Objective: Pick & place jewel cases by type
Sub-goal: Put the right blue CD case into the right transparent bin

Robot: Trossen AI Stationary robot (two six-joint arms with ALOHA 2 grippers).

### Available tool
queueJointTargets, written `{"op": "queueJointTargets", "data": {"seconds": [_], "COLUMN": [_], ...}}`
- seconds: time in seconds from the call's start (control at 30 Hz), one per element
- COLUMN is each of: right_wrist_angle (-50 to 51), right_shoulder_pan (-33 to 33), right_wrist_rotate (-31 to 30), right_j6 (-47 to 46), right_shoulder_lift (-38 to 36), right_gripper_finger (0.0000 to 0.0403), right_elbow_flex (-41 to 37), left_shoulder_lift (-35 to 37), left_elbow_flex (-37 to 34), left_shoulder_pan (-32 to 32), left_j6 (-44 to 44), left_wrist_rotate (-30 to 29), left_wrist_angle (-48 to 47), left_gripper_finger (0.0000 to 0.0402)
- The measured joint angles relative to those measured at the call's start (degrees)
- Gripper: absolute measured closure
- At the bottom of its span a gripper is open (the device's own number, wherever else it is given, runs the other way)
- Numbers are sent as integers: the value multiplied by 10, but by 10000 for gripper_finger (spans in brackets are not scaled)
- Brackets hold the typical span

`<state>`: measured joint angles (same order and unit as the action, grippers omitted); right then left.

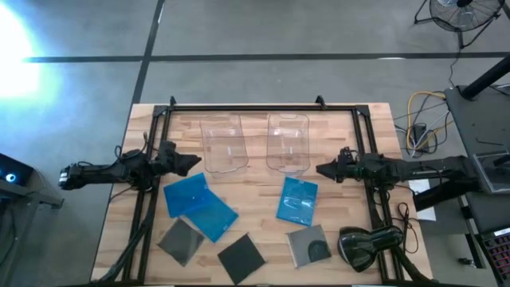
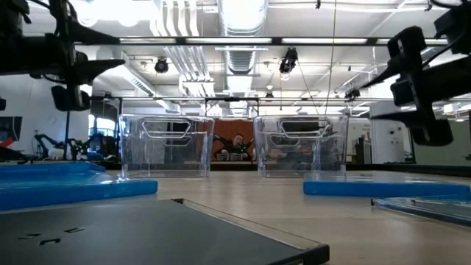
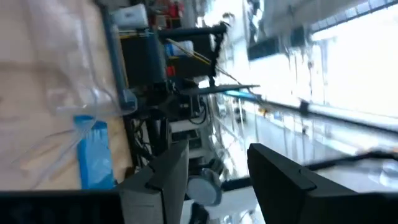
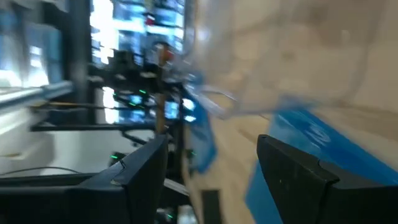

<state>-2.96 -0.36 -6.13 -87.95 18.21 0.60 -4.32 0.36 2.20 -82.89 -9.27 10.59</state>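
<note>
Six jewel cases lie flat on the near half of the wooden table. Two blue ones overlap at left, and a third blue one sits right of centre. Three dark grey ones form a row near the front edge. My left gripper hovers open above the table, just left of the left clear bin. My right gripper hovers open just right of the right bin, above the third blue case's far corner. In both wrist views the fingers stand apart with nothing between them.
Two clear plastic bins stand side by side on the table's far half, between the grippers. A bulky black curved device rests at the near right corner. A black frame runs round the table. Bare wood shows between the bins and the cases.
</note>
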Motion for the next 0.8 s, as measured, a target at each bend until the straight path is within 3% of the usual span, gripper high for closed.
{"op": "queueJointTargets", "data": {"seconds": [0.27, 0.5, 0.67, 0.8], "right_wrist_angle": [15, 15, 15, 12], "right_shoulder_pan": [0, 0, 0, 0], "right_wrist_rotate": [43, 111, 133, 154], "right_j6": [-11, -10, -5, 0], "right_shoulder_lift": [107, 158, 191, 215], "right_gripper_finger": [166, 166, 166, 166], "right_elbow_flex": [0, 0, 0, 0], "left_shoulder_lift": [-1, -1, -3, -9], "left_elbow_flex": [0, 0, 4, 54], "left_shoulder_pan": [0, 0, 1, -1], "left_j6": [121, 48, 48, 105], "left_wrist_rotate": [-58, -60, -66, -57], "left_wrist_angle": [-17, -10, -6, -11], "left_gripper_finger": [254, 254, 255, 255]}}
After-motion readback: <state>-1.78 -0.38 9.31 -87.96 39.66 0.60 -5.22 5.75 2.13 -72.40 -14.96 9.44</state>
